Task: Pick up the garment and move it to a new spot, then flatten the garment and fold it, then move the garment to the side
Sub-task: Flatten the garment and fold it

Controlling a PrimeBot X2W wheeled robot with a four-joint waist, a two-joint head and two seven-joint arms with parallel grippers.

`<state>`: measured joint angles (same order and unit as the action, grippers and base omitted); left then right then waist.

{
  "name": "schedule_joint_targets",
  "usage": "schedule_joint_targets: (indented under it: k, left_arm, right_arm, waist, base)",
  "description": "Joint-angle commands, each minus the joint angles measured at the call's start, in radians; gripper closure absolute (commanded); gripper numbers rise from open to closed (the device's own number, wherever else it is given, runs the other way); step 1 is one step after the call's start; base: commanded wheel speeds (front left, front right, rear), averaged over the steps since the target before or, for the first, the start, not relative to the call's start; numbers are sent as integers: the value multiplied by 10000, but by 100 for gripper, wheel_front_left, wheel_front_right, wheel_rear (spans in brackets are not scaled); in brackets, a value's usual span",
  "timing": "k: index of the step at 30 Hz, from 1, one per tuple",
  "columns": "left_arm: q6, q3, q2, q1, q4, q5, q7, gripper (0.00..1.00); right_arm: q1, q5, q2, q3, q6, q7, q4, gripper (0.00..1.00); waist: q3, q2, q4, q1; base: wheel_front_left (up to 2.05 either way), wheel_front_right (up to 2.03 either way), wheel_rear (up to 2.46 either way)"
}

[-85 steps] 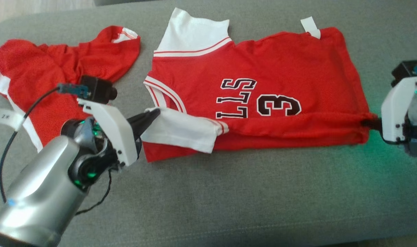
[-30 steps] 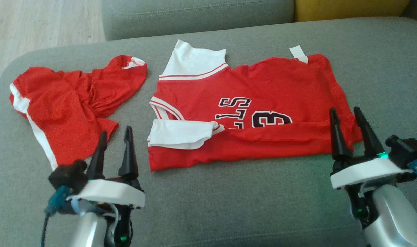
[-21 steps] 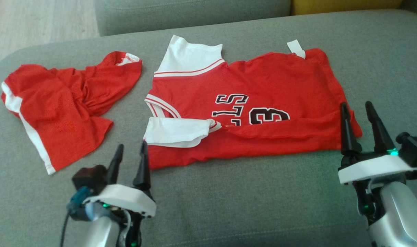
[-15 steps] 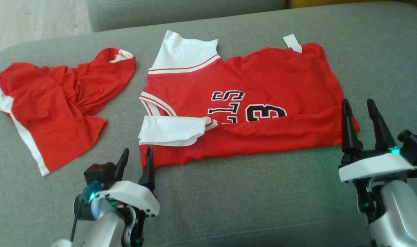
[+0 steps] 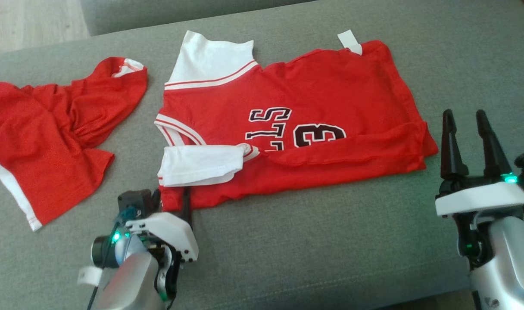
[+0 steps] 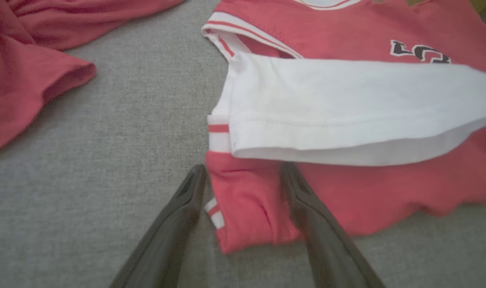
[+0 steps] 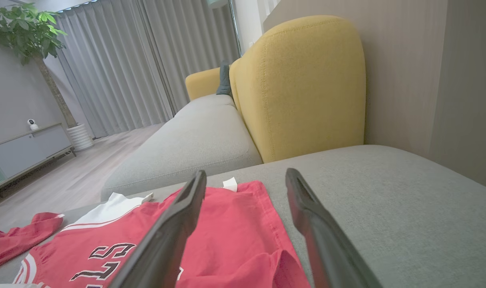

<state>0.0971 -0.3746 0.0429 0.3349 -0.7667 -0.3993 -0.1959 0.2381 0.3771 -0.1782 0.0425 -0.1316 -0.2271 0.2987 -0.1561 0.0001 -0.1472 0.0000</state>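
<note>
Advanced since half a second back: left gripper (image 5: 171,196), jaws wide, astride near corner of jersey (image 5: 313,86) lying flat on grey sofa (image 5: 288,249). Right gripper (image 5: 464,115) parted, empty, just beside hem. Left wrist: red corner between spread jaws, under white sleeve (image 6: 347,104). Right wrist: jaws apart, hem end below.

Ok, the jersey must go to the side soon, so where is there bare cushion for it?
Bare cushion runs along the near edge between left gripper and right gripper, and right of the jersey. The left is crowded: the crumpled red garment lies close beside the jersey.
</note>
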Motion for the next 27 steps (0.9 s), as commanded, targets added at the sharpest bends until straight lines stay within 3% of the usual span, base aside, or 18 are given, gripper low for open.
schedule_joint_targets:
  k: [1, 4, 5, 6, 7, 15, 27]
  left_arm:
    - [65, 141, 75, 278, -163, -71, 214, 0]
    - [-15, -51, 74, 453, -570, -55, 459, 0]
    - [-46, -108, 74, 521, -654, -34, 459, 53]
    - [-46, -108, 74, 521, -654, -34, 459, 53]
    - [-74, -167, 74, 588, -708, 8, 394, 100]
    - [6, -80, 74, 900, -249, -33, -499, 100]
    - [43, -598, 74, 709, 1252, 29, -649, 100]
  right_arm:
    - [359, -94, -126, 103, 9, 36, -409, 0]
    - [392, -161, -107, -2, 9, 101, -414, 0]
    - [397, -193, -103, -42, 9, 153, -396, 0]
    - [397, -193, -103, -42, 9, 153, -396, 0]
    - [402, -223, -95, -87, 9, 234, -359, 0]
    - [456, -618, 277, -610, 9, 1298, 409, 0]
    - [1044, -1452, 753, -1408, 9, 2281, 2412, 0]
  waist:
    - [-26, -1, -47, 0]
    - [-63, -1, -76, 0]
    - [-76, -1, -71, 0]
    - [-76, -1, -71, 0]
    - [-91, -1, -58, 0]
    - [-165, -1, 322, 0]
    - [-446, -1, 891, 0]
  base:
    - [0, 0, 0]
    - [0, 0, 0]
    - [0, 0, 0]
    - [0, 0, 0]
    - [0, 0, 0]
    - [0, 0, 0]
    - [0, 0, 0]
